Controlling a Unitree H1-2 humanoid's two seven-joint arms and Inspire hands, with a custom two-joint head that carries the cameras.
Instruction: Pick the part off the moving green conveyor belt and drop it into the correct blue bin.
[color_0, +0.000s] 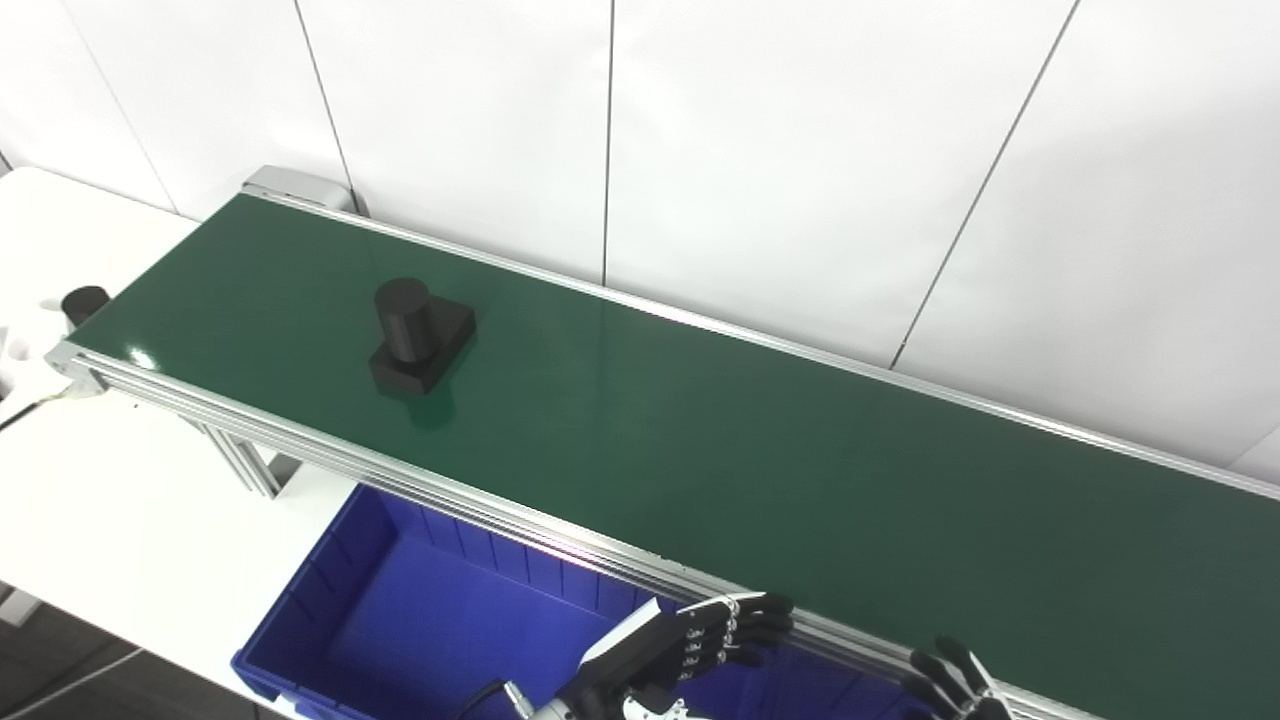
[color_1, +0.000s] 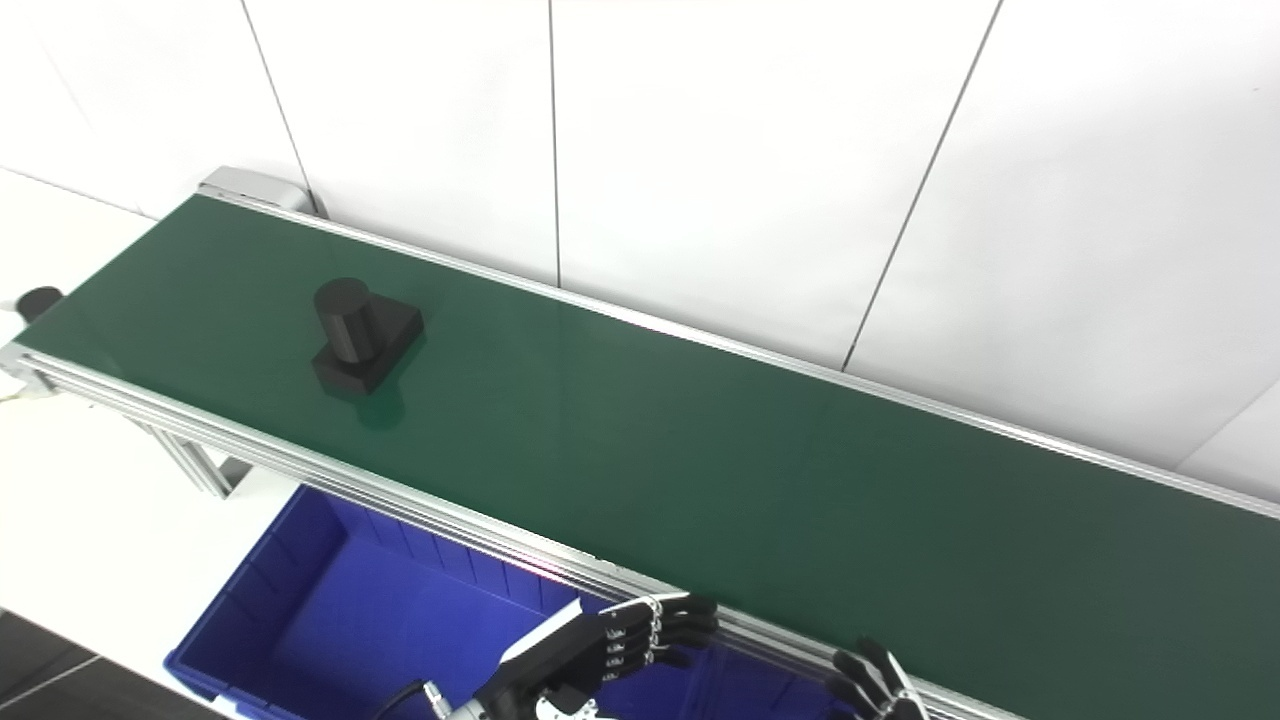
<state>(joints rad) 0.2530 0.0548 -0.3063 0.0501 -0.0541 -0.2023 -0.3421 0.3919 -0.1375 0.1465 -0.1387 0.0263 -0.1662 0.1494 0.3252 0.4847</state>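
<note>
Black part (color_0: 420, 335) rides the belt (color_0: 700, 440) unobscured; left hand (color_0: 690, 640) fingers apart, right hand (color_0: 955, 685) cropped, grip unclear.

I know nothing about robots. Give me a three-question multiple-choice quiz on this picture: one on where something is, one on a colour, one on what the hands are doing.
1. Where is the black part?
A. In the blue bin
B. On the green belt, toward its left end
C. In the left hand

2. What colour is the bin below the belt's near edge?
A. Blue
B. Red
C. Yellow

3. What is the left hand holding?
A. The black part
B. A cable
C. Nothing

Answers:
1 B: the part stands on the green belt, far from both hands.
2 A: the bin's walls are plainly blue.
3 C: its fingers are spread by the belt's near rail with nothing between them; the right hand, only partly in view, looks the same.
</note>
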